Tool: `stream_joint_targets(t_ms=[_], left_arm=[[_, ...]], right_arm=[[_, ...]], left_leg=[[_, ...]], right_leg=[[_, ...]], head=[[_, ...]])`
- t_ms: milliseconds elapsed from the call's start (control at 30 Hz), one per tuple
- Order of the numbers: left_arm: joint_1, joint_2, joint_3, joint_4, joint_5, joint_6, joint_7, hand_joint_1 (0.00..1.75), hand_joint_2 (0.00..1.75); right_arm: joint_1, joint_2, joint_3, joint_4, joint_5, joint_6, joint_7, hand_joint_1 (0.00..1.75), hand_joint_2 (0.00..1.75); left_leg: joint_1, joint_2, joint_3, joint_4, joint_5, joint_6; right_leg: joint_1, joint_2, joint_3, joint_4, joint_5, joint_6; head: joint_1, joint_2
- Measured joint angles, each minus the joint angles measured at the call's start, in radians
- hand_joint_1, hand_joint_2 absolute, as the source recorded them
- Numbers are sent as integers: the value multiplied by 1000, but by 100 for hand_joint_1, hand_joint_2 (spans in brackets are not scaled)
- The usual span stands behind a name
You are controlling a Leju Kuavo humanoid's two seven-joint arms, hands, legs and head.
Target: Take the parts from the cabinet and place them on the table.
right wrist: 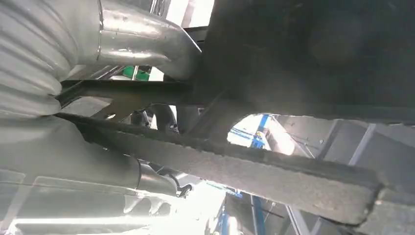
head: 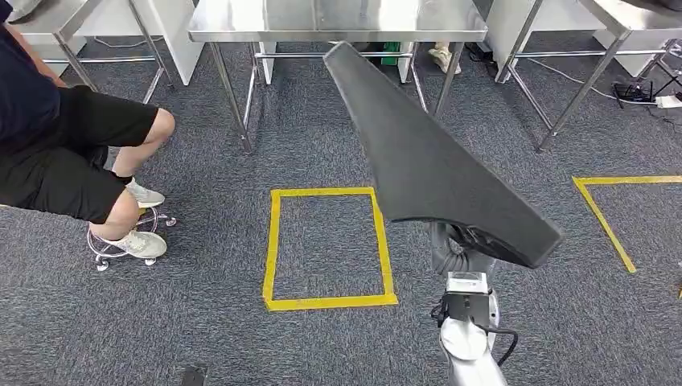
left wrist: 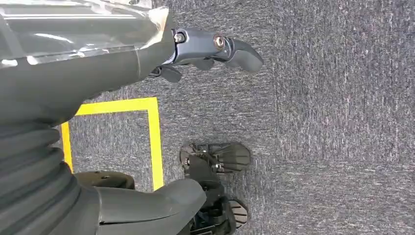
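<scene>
- Above the right hand, a long dark grey part is carried off the floor; in the head view it runs from a narrow tip far ahead of the hand back to a broad end directly over the wrist.
- Right hand: it grips the part at the broad end. In the right wrist view the thumb and fingers close around a ribbed edge of the part, with the silver forearm just behind.
- Beyond the part's narrow tip, well ahead of the right hand, stands a steel table; the tip appears close to its front edge, though contact cannot be confirmed.
- Left hand: it hangs over the grey carpet, fingers loosely apart, nothing held.
- Below the left hand, a yellow tape line forms a corner on the carpet.
- On the floor to the left of the right hand, a yellow tape square is marked; part of a second tape outline lies to its right.
- Far to the left of the right hand, a person in dark shorts and white shoes sits on a wheeled stool.
</scene>
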Motion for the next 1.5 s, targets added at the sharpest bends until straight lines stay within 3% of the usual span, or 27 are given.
stream_joint_targets(t_ms=[233, 267, 300, 333, 400, 433, 467, 500, 533, 600, 633, 667, 767, 833, 933, 967, 1000, 1033, 1100, 1133, 1167, 1267, 1300, 1333, 1433, 1467, 1500], left_arm=[[0, 7, -4, 0, 4, 1, -2, 0, 175], [-1, 7, -4, 0, 5, 2, -3, 0, 175], [0, 7, -4, 0, 5, 2, -3, 0, 175], [-2, 6, -4, 0, 5, 3, -3, 0, 175], [-6, 5, -4, 0, 6, 3, -3, 0, 175], [-5, 5, -4, 0, 6, 3, -3, 0, 175], [-3, 5, -4, 0, 6, 3, -3, 0, 175], [-3, 5, -4, 0, 7, 3, -3, 0, 175], [-3, 4, -4, 0, 7, 3, -3, 0, 175], [-3, 3, -5, 0, 7, 3, -3, 0, 175], [-3, 6, -4, -1, 7, 3, -3, 0, 175], [-4, 5, -5, -1, 7, 2, -3, 0, 175], [-3, 6, -5, -1, 7, 3, -3, 0, 175], [-5, 6, -5, -2, 7, 3, -3, 0, 175], [-3, 6, -5, -2, 7, 5, -3, 0, 175], [-1, 6, -5, -2, 7, 7, -3, 0, 175], [1, 6, -5, -2, 8, 8, -3, 0, 175], [1, 6, -5, -2, 10, 9, -3, 0, 175], [1, 6, -5, -3, 13, 9, -3, 0, 175], [0, 8, -5, -3, 13, 10, -3, 0, 175], [-2, 8, -5, -3, 13, 10, -3, 0, 175], [-1, 8, -5, -5, 15, 10, -3, 0, 175], [-1, 7, -6, -7, 15, 10, -3, 0, 175], [0, 6, -5, -8, 33, 14, -15, 0, 175], [2, 2, 13, -10, 94, 21, -47, 0, 175], [7, 2, 16, -13, 99, 21, -49, 0, 175], [13, 2, 21, -18, 103, 21, -50, 0, 175]], right_arm=[[8, 3, 1, 0, 8, -5, 6, 175, 175], [8, 5, 1, -2, 9, -5, 6, 175, 175], [9, 5, 1, -4, 10, -5, 6, 175, 175], [8, 5, 1, -5, 11, -5, 6, 175, 175], [9, 5, 2, -5, 11, -5, 6, 175, 175], [13, 4, 1, -5, 11, -5, 7, 175, 175], [16, 3, 1, -5, 12, -5, 7, 175, 175], [16, 3, 1, -5, 12, -5, 8, 175, 175], [16, 2, 1, -5, 12, -5, 8, 175, 175], [15, 2, 1, -5, 12, -5, 10, 175, 175], [14, 2, 1, -4, 7, -5, 13, 175, 175], [15, 4, 1, -5, 3, -5, 19, 175, 175], [13, 4, -2, -5, -2, -5, 27, 175, 175], [12, 7, -3, -6, 0, -5, 27, 175, 175], [15, 9, -4, -5, 4, -5, 27, 175, 175], [15, 10, -4, -5, 5, -5, 27, 175, 175], [15, 10, -4, -5, 5, -5, 28, 175, 175], [15, 10, -4, -5, 5, -5, 28, 175, 175], [15, 12, -4, -5, 5, -5, 29, 175, 175], [15, 13, -5, -5, 5, -5, 29, 175, 175], [13, 12, -5, -5, 6, -5, 29, 175, 175], [13, 13, -5, -5, 6, -6, 30, 175, 175], [12, 15, -5, -7, 6, -6, 30, 175, 175], [12, 15, -6, -6, 8, -8, 30, 175, 175], [15, 15, -9, -6, 11, -17, 34, 175, 175], [23, 14, -10, -5, 13, -18, 35, 175, 175], [29, 13, -12, -5, 14, -21, 35, 175, 175]], left_leg=[[-8, -3, -3, 1, -5, 15], [-6, -4, 3, -11, 0, 21], [6, -4, 15, -23, 8, 29], [7, -5, 19, -28, 10, 36], [8, -11, 18, -28, 8, 38], [7, -15, 18, -28, 8, 38], [8, -18, 18, -28, 7, 36], [10, -23, 20, -27, 5, 33], [12, -27, 22, -26, 4, 29], [18, -34, 27, -16, -5, 13], [12, -36, 25, -10, -12, 2], [12, -38, 22, -6, -16, -6], [17, -38, 26, -17, -12, -20], [21, -19, 5, 25, -38, -28], [20, -13, -121, 259, -130, -33], [20, -13, -157, 312, -136, -32], [20, -13, -164, 304, -113, -27], [19, -13, -146, 254, -72, -21], [14, -11, -67, 79, 26, -2], [8, -5, -38, 24, 32, 10], [3, -2, -21, 5, 17, 10], [-6, -9, -25, 5, 10, 15], [5, -11, -7, -14, 15, 18], [4, -11, 6, -25, 14, 22], [6, -12, 19, -26, 3, 33], [6, -14, 21, -25, -2, 33], [6, -16, 27, -25, -7, 31]], right_leg=[[-10, -4, 2, -5, 2, 11], [-4, -6, 7, -7, 0, 18], [-11, 0, 0, 4, -7, 19], [-8, 12, -19, 48, -33, 12], [-9, 24, -95, 201, -94, 4], [-10, 26, -139, 284, -120, 5], [-10, 26, -160, 320, -123, 10], [-13, 26, -155, 296, -104, 20], [-18, 26, -125, 231, -71, 31], [-28, 26, -32, 39, 7, 55], [-25, 31, -23, 22, 0, 49], [-22, 33, -17, 15, 2, 30], [-17, 33, -19, 18, 2, 6], [-24, 32, -10, 16, -1, -11], [-16, 29, -6, 16, -9, -24], [-12, 29, -3, 16, -12, -27], [-9, 29, 1, 16, -14, -30], [-6, 29, 7, 16, -18, -34], [-3, 30, 22, 16, -28, -33], [-4, 29, 26, 15, -33, -30], [10, 30, 24, 17, -38, -22], [0, 24, 25, 9, -43, -7], [10, 23, 29, 10, -50, 1], [2, 25, 22, 36, -58, 1], [2, 28, -101, 249, -127, -4], [1, 28, -146, 311, -138, 0], [-1, 28, -166, 322, -126, 8]], head=[[0, 0], [0, 0], [0, 0], [1, 0], [2, 0], [2, 0], [2, 0], [2, 0], [2, 0], [2, 0], [2, 0], [2, 0], [1, 0], [0, 0], [0, 0], [0, 0], [0, 0], [0, 0], [0, 0], [2, 0], [1, 0], [0, 0], [0, 0], [3, 0], [3, 0], [3, 0], [4, 0]])
